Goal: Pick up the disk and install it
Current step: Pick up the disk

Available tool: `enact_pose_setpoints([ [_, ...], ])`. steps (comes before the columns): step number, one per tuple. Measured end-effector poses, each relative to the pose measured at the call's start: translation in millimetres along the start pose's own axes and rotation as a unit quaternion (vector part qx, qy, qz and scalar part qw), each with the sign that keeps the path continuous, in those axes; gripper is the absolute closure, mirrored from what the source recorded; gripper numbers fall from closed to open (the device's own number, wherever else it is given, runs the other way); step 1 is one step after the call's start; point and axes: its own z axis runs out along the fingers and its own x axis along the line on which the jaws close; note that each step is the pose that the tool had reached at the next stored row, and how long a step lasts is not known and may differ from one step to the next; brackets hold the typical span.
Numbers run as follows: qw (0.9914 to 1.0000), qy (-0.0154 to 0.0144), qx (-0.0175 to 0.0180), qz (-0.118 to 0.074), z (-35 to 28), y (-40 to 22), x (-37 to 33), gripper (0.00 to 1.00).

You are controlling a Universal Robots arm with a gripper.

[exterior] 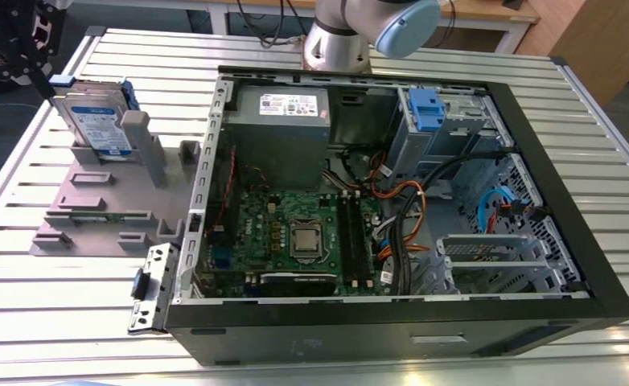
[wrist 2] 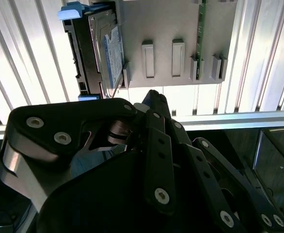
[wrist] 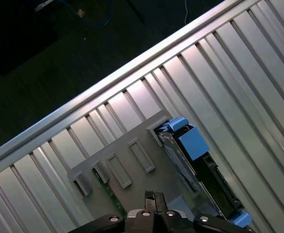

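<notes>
Black steel walls frame the open computer case [exterior: 572,265], which lies on its side nearest the camera in the exterior view. It rests on a ribbed aluminium tabletop [exterior: 67,322]. Inside the case, a green circuit board [exterior: 293,233] sits toward the near wall. A grey power box [exterior: 282,112] with a white sticker lies beyond it. A small blue latch [exterior: 427,108] marks the drive bay at the far corner on the exterior view's right. Just beside the case, on the exterior view's left, a grey slotted holder [exterior: 89,205] lies flat on the tabletop. The disk [exterior: 95,121] stands upright on edge at the holder's far end, its blue bracket around it and its labelled face leaning against a grey post [exterior: 134,133]. The silver arm [exterior: 347,32] rises at the far edge of the tabletop. In the first wrist view the pincer [wrist: 154,199] hangs over the holder [wrist: 125,145], jaws drawn together with nothing between them, near the disk [wrist: 193,143] but apart from it. In the second wrist view the black linkages of the pincer [wrist 2: 151,94] meet at a tip short of the holder [wrist 2: 166,29]. There a thin green strip [wrist 2: 200,34] stands in one slot, well apart from the disk [wrist 2: 110,53].
</notes>
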Motion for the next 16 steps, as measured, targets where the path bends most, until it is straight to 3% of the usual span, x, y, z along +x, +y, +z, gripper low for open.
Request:
enact_pose_setpoints([
  [16,0.99993,0.0005,-0.0003,-0.012,0.0,0.0,0.0,0.89],
])
